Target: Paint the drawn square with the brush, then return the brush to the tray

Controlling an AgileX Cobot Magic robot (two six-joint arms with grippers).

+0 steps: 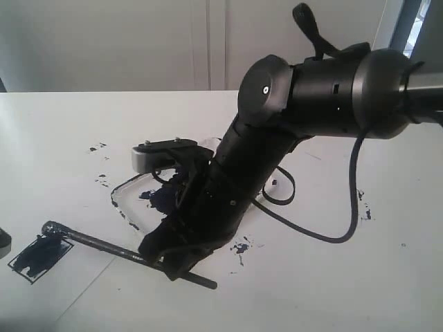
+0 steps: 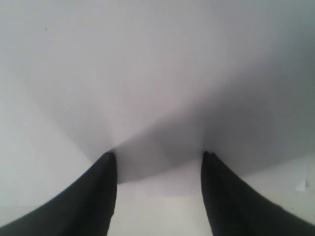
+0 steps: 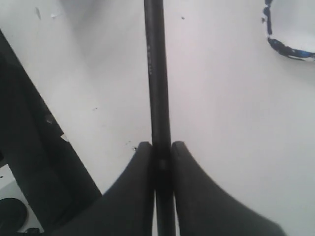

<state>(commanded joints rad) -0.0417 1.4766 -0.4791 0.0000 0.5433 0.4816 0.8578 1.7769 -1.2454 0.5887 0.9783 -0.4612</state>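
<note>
Pinching the brush (image 1: pixel 104 245) tight in the right gripper (image 3: pixel 161 146), slanted low so its tip can rub paint into the square (image 1: pixel 38 254) well apart from the tray (image 1: pixel 114 199), with the left gripper (image 2: pixel 158 154) wide and empty.

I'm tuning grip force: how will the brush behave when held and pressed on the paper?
The brush looks thin and straight along its length, so it is probably stiff and light. Its shaft seems round and smooth, so it may twist or slip in the right gripper, which pinches it at one narrow spot. Laid down loose, it would likely roll.
</note>
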